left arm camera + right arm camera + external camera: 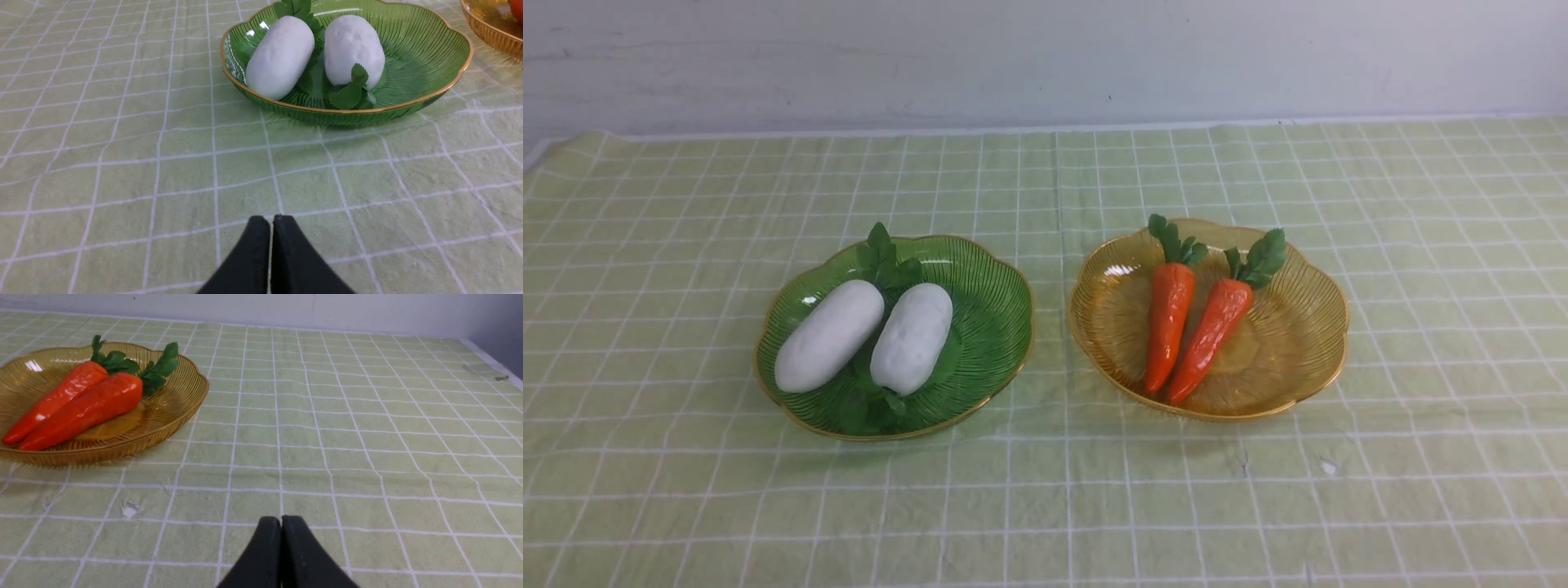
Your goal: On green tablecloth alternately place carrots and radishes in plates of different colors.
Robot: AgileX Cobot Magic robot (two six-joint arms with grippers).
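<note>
Two white radishes [829,335] [912,337] lie side by side in the dark green plate [992,327], left of centre in the front frame. They sit close together, tilted the same way, with leaf tufts showing at the plate's far and near edges. Right of centre, the two carrots [1168,325] [1213,327] rest in the amber-yellow plate [1298,343] — tips close together toward the frame's bottom, green tops fanned toward the wall. The plates stand near each other without touching, both on the green tablecloth [1045,490], which fills the frame up to the pale wall [1045,57] along the top.

My left gripper [271,222] hangs over bare cloth at the bottom centre of its wrist frame, fingers pressed together and empty. My right gripper [281,522] is the same — fingers together, nothing between them.
</note>
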